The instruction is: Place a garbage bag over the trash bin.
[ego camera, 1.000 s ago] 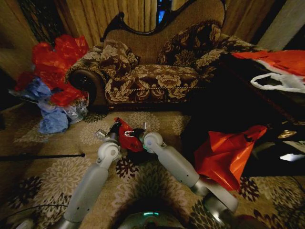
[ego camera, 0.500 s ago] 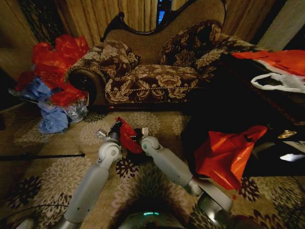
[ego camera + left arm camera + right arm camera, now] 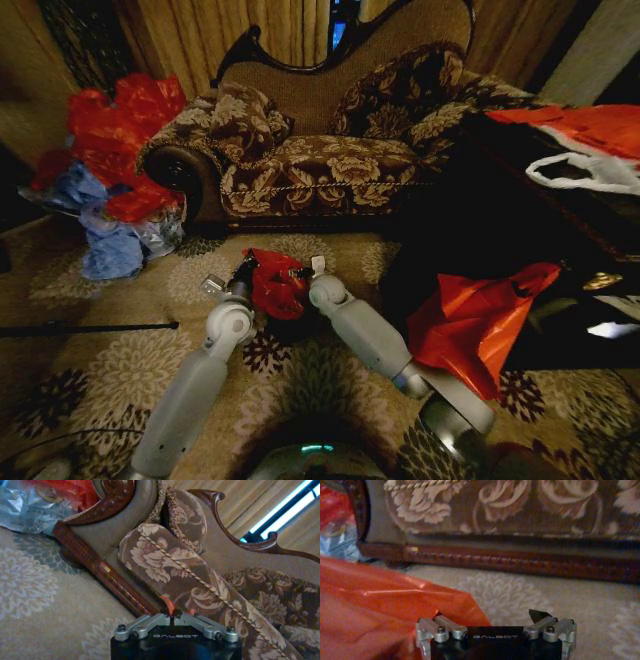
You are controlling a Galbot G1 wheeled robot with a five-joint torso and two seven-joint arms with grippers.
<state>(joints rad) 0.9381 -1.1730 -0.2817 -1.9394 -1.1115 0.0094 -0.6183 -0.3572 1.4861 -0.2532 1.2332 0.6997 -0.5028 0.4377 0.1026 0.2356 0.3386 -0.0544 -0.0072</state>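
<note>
The deep-red garbage bag (image 3: 275, 285) hangs stretched between my two grippers, low over the carpet in front of the sofa. Just beneath it a dark patch shows the black trash bin (image 3: 290, 324), mostly covered by the bag. My left gripper (image 3: 243, 268) holds the bag's left edge. In the left wrist view that gripper (image 3: 171, 617) is shut with a sliver of red plastic (image 3: 167, 606) pinched between its fingers. My right gripper (image 3: 312, 266) is at the bag's right edge. In the right wrist view it (image 3: 490, 620) stands open, with the red bag (image 3: 375, 607) lying against one finger.
A floral sofa (image 3: 320, 160) stands close ahead. A heap of red and blue bags (image 3: 110, 160) lies at its left. A larger orange-red bag (image 3: 470, 320) hangs off the dark table (image 3: 520, 210) on the right. A thin black rod (image 3: 90, 326) lies on the carpet, left.
My right gripper has shifted right and a little forward. The bag now spreads wider between the two grippers. The left gripper has barely moved.
</note>
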